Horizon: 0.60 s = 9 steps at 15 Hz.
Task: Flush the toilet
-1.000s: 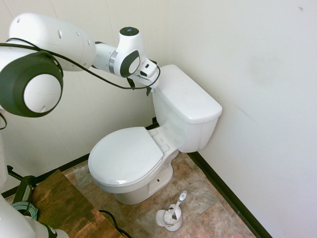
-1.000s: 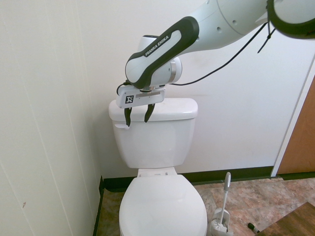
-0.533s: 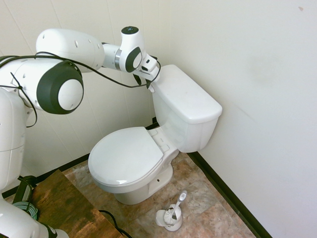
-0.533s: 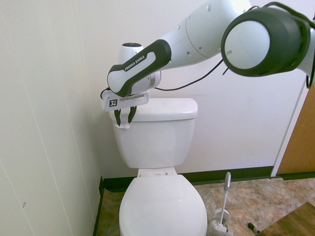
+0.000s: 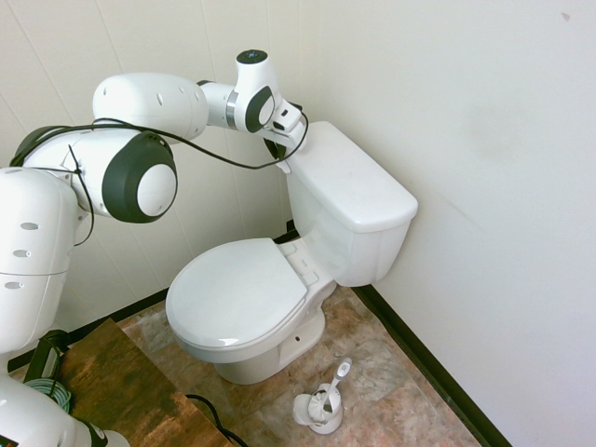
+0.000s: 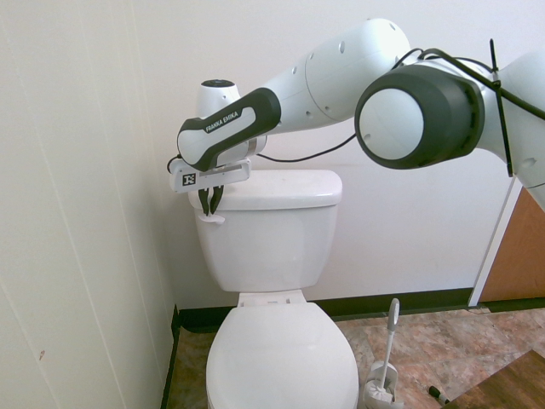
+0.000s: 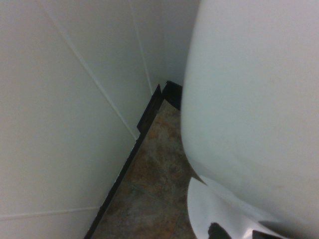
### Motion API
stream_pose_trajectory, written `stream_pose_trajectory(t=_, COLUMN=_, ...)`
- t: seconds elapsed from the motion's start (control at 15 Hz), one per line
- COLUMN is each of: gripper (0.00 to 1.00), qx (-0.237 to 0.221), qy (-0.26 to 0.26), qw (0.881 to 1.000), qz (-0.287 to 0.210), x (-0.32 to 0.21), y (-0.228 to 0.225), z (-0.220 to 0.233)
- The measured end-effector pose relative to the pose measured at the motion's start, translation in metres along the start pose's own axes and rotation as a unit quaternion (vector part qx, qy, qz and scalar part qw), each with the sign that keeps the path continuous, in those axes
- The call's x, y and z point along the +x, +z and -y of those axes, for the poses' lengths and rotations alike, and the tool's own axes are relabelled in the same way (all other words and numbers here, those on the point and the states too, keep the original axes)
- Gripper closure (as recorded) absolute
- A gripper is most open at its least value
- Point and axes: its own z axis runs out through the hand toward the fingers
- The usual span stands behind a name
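My jaws (image 6: 210, 204) hang nearly closed, fingertips pointing down just above the small lever (image 6: 211, 219) at the tank's upper corner, about ten o'clock on the toilet (image 6: 272, 247), whose lid is down, brush (image 6: 385, 366) at five o'clock.

A mottled brown stone-pattern tile floor (image 5: 372, 358) carries a large glossy white ceramic toilet (image 5: 279, 279), its oval lid closed, in the corner where two pale walls meet. Near the toilet's base stands a small white toilet brush in a round white holder (image 5: 321, 400). A black baseboard (image 5: 428, 368) edges the floor along the walls.
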Motion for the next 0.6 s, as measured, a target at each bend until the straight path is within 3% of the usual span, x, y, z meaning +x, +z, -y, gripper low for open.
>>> stream_pose_trajectory(t=0.6, gripper=1.0, qx=-0.009, qy=0.009, qw=1.0, qz=0.014, x=0.002, y=0.023, z=-0.002)
